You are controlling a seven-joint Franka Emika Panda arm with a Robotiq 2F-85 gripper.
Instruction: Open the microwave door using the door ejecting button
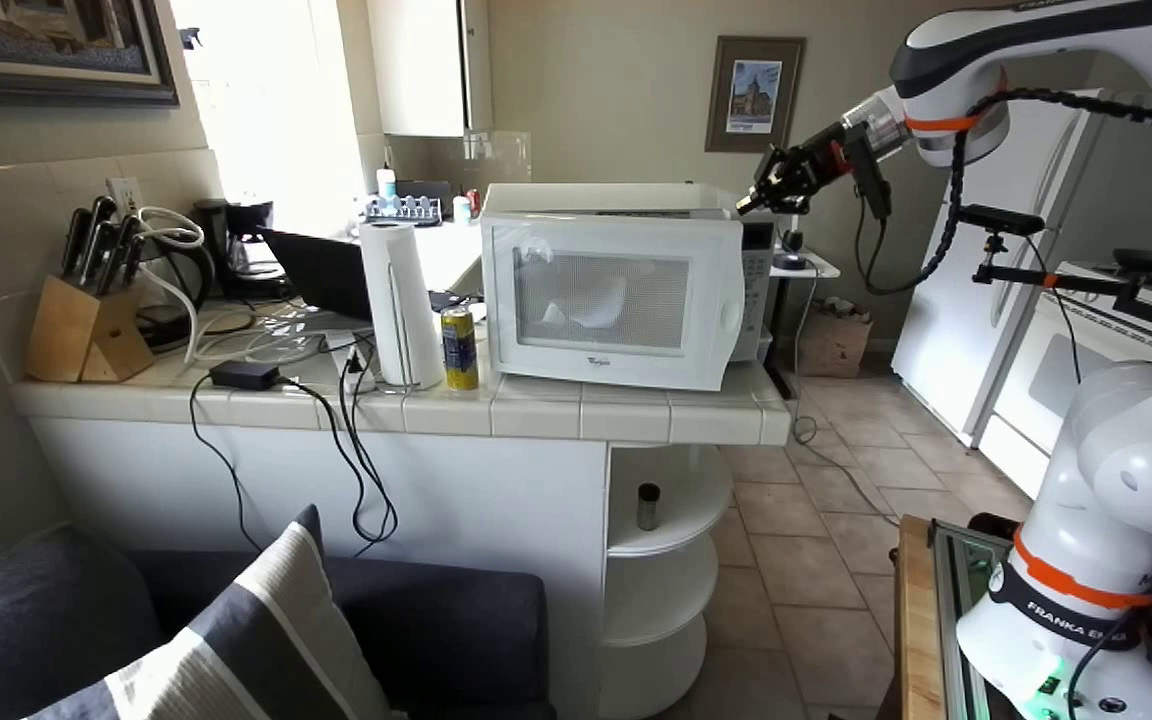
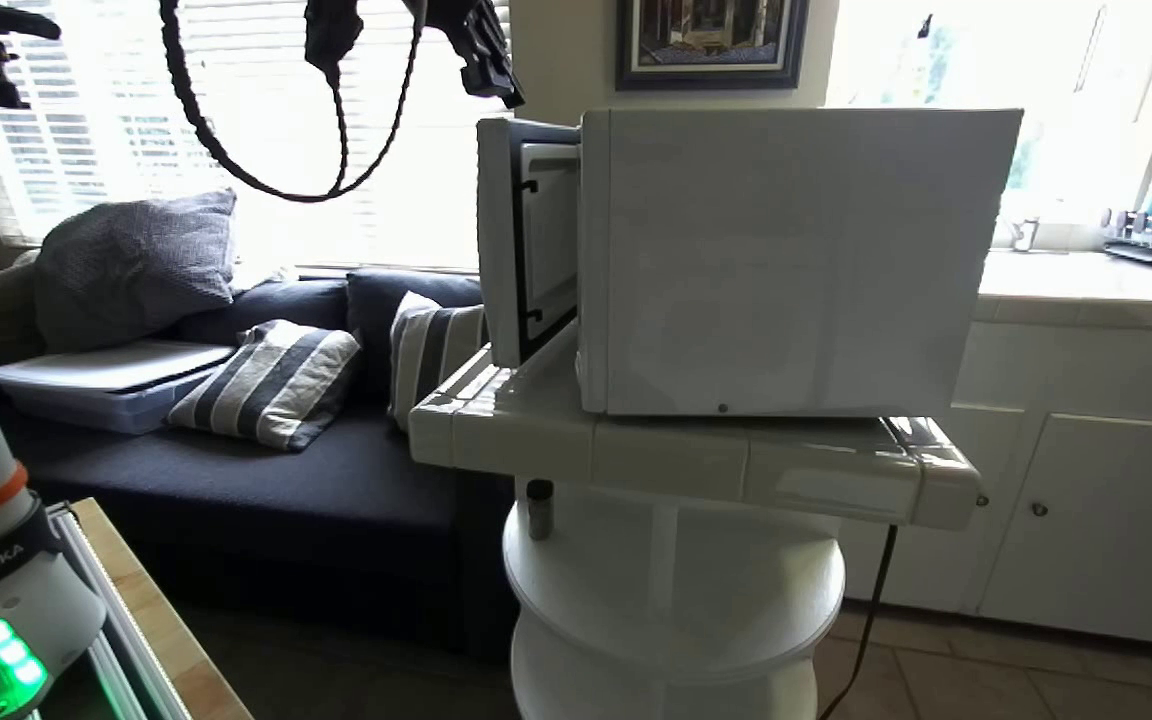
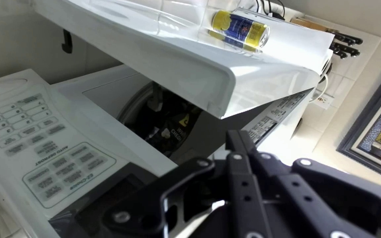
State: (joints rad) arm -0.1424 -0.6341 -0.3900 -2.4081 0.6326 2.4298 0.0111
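In an exterior view, the microwave (image 1: 581, 198) stood on the tiled table (image 1: 536, 415), its Whirlpool-badged microwave door (image 1: 608, 298) ajar and the hand (image 1: 746, 203) clenched at its two o'clock, while the wrist view showed "AUTO DEFROST" and "EZ-Choice" upside down on the control strip (image 3: 56, 138) at nine o'clock.

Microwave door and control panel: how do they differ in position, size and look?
The door stands ajar, angled out from the microwave; the control panel is set in its front. The door is wide; the control panel is a narrow strip. The door carries a big window; the control panel carries printed buttons and a dark display. Shared: both are pale parts of the microwave.
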